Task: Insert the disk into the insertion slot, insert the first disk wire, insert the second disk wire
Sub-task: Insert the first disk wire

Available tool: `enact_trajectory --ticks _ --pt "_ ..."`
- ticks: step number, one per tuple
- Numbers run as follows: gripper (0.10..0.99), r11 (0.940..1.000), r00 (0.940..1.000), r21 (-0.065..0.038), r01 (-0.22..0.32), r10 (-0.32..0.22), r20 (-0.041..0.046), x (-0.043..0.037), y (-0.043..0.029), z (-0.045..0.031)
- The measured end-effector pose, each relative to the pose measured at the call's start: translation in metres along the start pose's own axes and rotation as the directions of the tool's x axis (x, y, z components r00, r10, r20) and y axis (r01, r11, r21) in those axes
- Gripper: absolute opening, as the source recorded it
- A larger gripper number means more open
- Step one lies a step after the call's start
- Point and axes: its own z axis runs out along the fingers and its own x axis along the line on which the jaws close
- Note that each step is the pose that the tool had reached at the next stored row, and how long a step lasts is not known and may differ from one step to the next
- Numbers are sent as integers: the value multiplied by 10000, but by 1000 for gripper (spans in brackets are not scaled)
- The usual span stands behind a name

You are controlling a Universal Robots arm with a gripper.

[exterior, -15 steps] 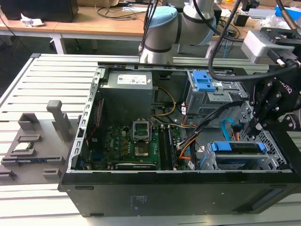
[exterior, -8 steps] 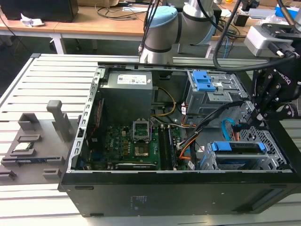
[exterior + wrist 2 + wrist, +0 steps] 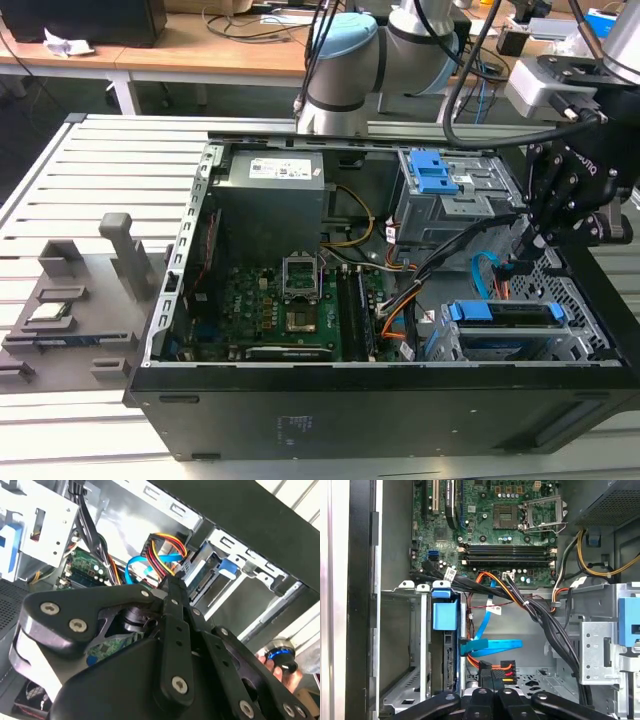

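The disk point(image 3: 505, 313), in its blue carrier point(image 3: 444, 614), sits inside the insertion slot point(image 3: 560, 345), a silver perforated cage at the exterior view's right. My gripper point(image 3: 533, 240) hangs just above and behind that cage. In both wrist views the gripper point(image 3: 491, 677) point(image 3: 170, 582) is shut on the dark connector of the first disk wire point(image 3: 496, 667), whose red, orange and black strands point(image 3: 165, 550) fan out from the tips, close to the disk's rear edge point(image 3: 451, 667). The second disk wire point(image 3: 492, 645), flat and light blue, ends against the disk's rear; whether it is seated I cannot tell.
A grey drive cage with a blue latch point(image 3: 440, 180) stands behind the slot. Thick black cables point(image 3: 545, 620) cross between the two cages. The motherboard point(image 3: 280, 300) and power supply point(image 3: 270, 215) take up the case's left. A hand point(image 3: 285, 672) shows beyond the case wall.
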Motion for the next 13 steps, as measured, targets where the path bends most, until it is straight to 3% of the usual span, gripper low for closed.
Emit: enact_trajectory --ticks 5,6,7,9,13 --pt "114 10000 10000 0 1 -1 -4 -1 -1 0" --pt "173 10000 10000 0 1 -1 -5 -1 -1 0" --pt "173 10000 10000 0 1 -1 -6 -1 0 0" --pt "302 10000 10000 0 1 -1 -7 -1 0 0" --pt "302 10000 10000 1 0 0 -37 -1 -1 7"
